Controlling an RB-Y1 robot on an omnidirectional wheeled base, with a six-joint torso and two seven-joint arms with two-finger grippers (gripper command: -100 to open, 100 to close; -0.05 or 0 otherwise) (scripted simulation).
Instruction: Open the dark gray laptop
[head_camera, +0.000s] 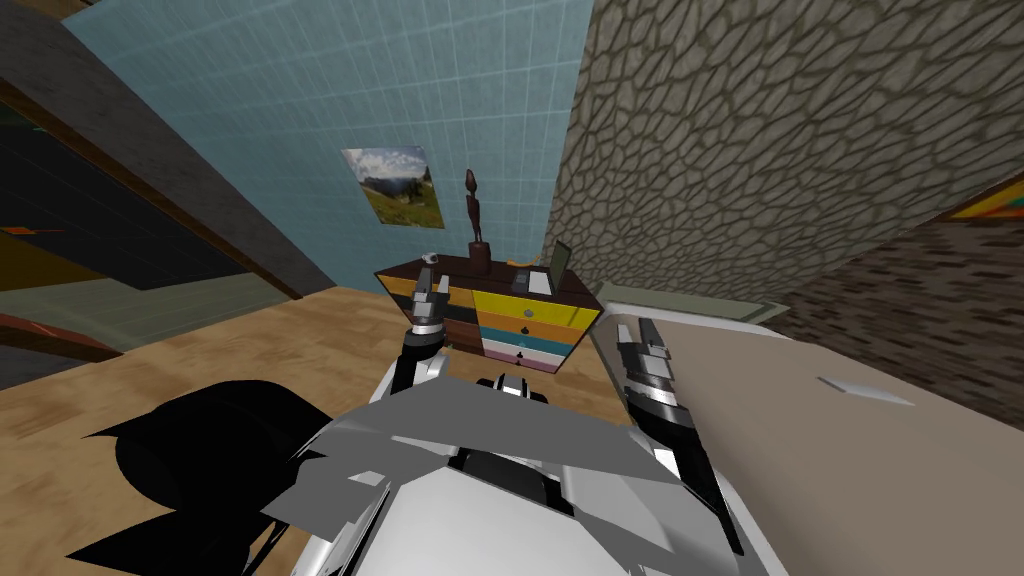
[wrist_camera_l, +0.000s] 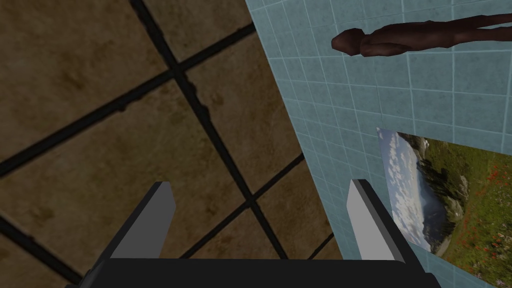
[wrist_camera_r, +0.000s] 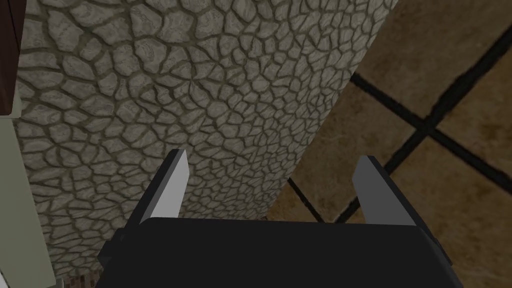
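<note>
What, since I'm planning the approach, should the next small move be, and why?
Probably drive the base a little closer to the dresser. The laptop sits on its top at the end near the stone wall, seemingly beyond both arms, and the left gripper and right gripper are open, aimed up toward the ceiling, not at it.

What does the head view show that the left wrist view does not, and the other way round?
Head view, not left wrist: the striped dresser, the dark gray laptop on its top, the right gripper, the stone wall.
Left wrist, not head: a brown surface crossed by black lines, beyond the left gripper, whose fingers stand open.
Both: the dark statuette, the landscape picture, the blue tiled wall, the left gripper itself.
</note>
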